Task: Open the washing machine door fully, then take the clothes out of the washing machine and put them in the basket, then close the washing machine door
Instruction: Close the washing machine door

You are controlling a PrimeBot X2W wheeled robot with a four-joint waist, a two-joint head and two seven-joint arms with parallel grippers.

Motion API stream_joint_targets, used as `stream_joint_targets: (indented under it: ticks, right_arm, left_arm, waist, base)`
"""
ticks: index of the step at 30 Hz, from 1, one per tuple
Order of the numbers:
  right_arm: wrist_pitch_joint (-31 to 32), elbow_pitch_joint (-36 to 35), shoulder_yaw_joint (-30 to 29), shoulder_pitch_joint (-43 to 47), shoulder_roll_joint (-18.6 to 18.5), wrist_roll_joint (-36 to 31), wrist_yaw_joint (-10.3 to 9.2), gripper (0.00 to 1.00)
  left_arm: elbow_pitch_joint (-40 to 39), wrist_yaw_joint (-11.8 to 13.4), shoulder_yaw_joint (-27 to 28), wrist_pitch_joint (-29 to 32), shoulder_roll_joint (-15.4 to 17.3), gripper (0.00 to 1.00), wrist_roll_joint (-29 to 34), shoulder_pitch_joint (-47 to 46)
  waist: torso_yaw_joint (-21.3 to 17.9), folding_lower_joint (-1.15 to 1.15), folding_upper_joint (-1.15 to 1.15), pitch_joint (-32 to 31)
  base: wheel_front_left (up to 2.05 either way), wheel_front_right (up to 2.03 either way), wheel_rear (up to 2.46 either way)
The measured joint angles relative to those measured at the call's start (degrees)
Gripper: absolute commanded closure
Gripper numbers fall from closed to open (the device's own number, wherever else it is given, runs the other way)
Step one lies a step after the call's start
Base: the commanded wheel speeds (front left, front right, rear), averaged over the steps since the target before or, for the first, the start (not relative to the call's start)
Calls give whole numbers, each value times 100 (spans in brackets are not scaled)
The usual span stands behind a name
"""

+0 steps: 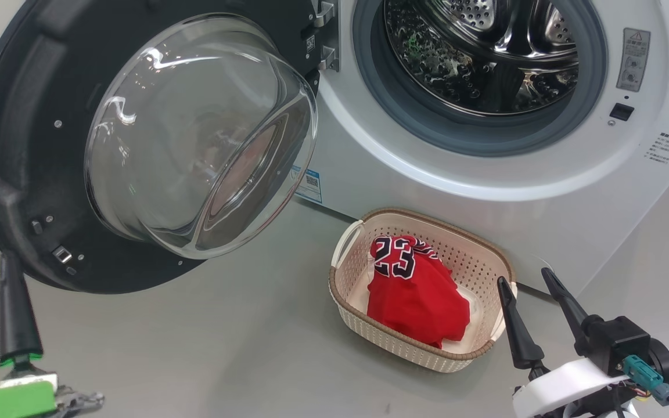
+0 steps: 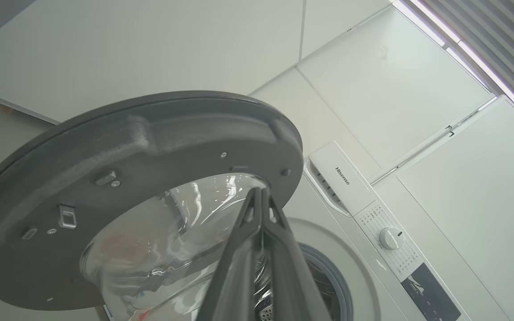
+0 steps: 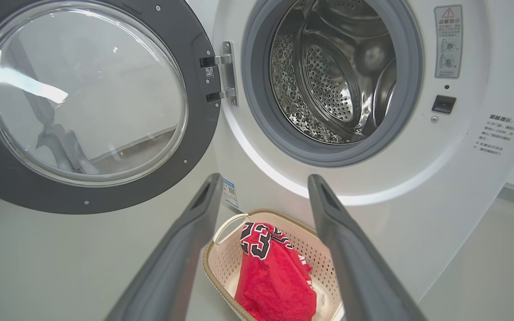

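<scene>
The washing machine door (image 1: pixel 27 174) stands open on its hinge at the left edge of the drum opening (image 1: pixel 485 64) of the washing machine (image 1: pixel 485 191), reaching out to the left of the machine's front. The basket (image 1: pixel 421 216) sits on the floor (image 1: pixel 224 348) just before the washing machine, below the drum opening and near the front panel, with the clothes (image 1: pixel 416 296) lying in it. The left gripper (image 1: pixel 8 261) is before the washing machine and well to its left, at the door's lower outer rim, while the right gripper (image 1: pixel 524 277) is before the machine's right part, just beside the basket's right end.
</scene>
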Motion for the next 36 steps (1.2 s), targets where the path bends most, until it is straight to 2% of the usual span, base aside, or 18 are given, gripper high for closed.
stream_joint_targets:
  ticks: [3, 6, 10, 21, 24, 30, 33, 36]
  right_arm:
    - [5, -15, -19, -13, -37, 0, 0, 0]
    - [5, -34, -37, -38, -66, -1, 0, 0]
    - [9, -57, -52, -60, -93, -1, -1, 0]
    - [152, -129, 10, -118, -149, -48, 7, 0]
    - [157, -142, 29, -171, -152, -48, 8, 0]
    - [203, -158, 34, -181, -166, -48, 56, 0]
    - [219, -175, 36, -190, -180, -48, 57, 0]
    - [237, -202, 48, -227, -202, -65, 58, 0]
  left_arm:
    - [19, 1, 298, 135, 41, 100, -215, -230]
    - [125, 1, 628, 241, 250, 100, -405, -517]
    - [387, 90, 1006, 409, 416, 100, -1003, -974]
    - [1918, 747, 1724, 960, 980, 100, -2037, -1912]
    - [2318, 896, 1860, 1056, 1161, 100, -2104, -2096]
    - [2892, 970, 2087, 1177, 1367, 100, -2402, -2582]
    - [3311, 1034, 2064, 1301, 1616, 100, -2394, -2677]
    - [3583, 1044, 2013, 1361, 1730, 100, -2370, -2723]
  waist:
    - [1, 0, 0, 50]
    - [0, 0, 0, 92]
    - [3, 0, 0, 125]
    - [-47, 0, 0, 237]
    - [-107, 0, 0, 265]
    - [-232, 0, 0, 327]
    - [-324, 0, 0, 380]
    - [-395, 0, 0, 427]
  base:
    - [0, 0, 0]
    - [0, 0, 0]
    - [0, 0, 0]
    - [0, 0, 0]
    - [0, 0, 0]
    - [0, 0, 0]
    - [0, 0, 0]
    - [0, 0, 0]
